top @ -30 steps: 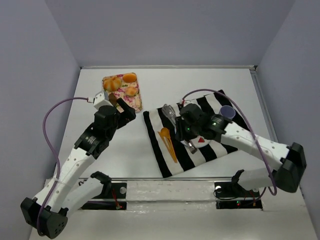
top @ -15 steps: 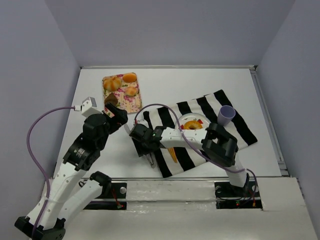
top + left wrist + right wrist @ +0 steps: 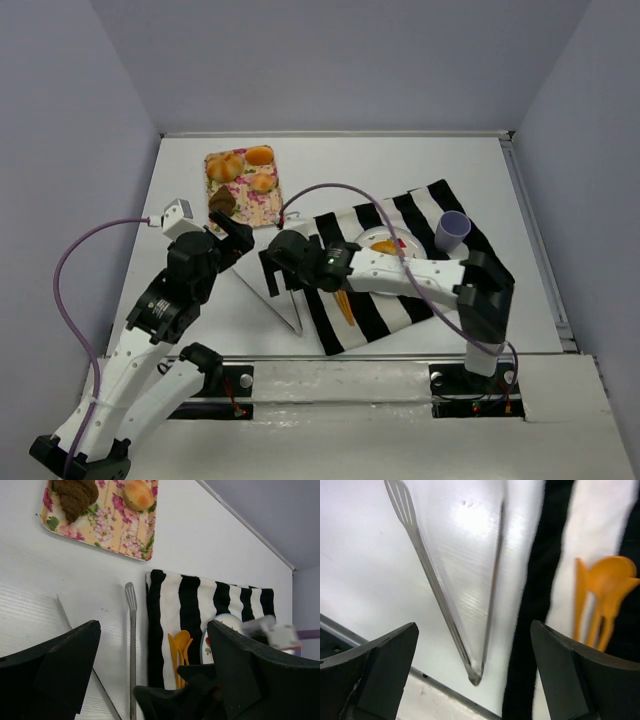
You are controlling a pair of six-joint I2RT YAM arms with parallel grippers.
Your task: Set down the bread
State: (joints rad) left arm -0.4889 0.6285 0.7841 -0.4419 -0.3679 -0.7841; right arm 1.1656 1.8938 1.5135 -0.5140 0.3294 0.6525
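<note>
And there's the bread [image 3: 384,247], a small golden-orange glazed piece, sitting on the white plate [image 3: 372,236] in the middle of the striped cloth [image 3: 412,214]. From the top view only a sliver of its shiny crust shows, because the right forearm crosses just in front of it, and I can't make out the centre hole from here.

Nothing is gripping it. The right gripper [image 3: 274,276] hangs off the cloth's left edge over bare table [image 3: 420,160], well apart from the bread, fingers [image 3: 380,670] spread wide with nothing between them. Right under them, says the wrist view, a pair of metal tongs [image 3: 399,499] lies flat in an open V just left of the cloth.

The orange cutlery [image 3: 343,300] rests on the cloth's near-left part, between the bread and that gripper. A purple cup [image 3: 455,228] stands upright near the cloth's far-right corner.

Further left of the cloth, the left gripper [image 3: 236,240] hovers with its fingers [image 3: 55,670] wide apart too, holding nothing, and it's even further from the bread. Beyond it, past the cloth's far-left corner, the floral tray [image 3: 270,208] carries the round buns and a dark brown piece
</note>
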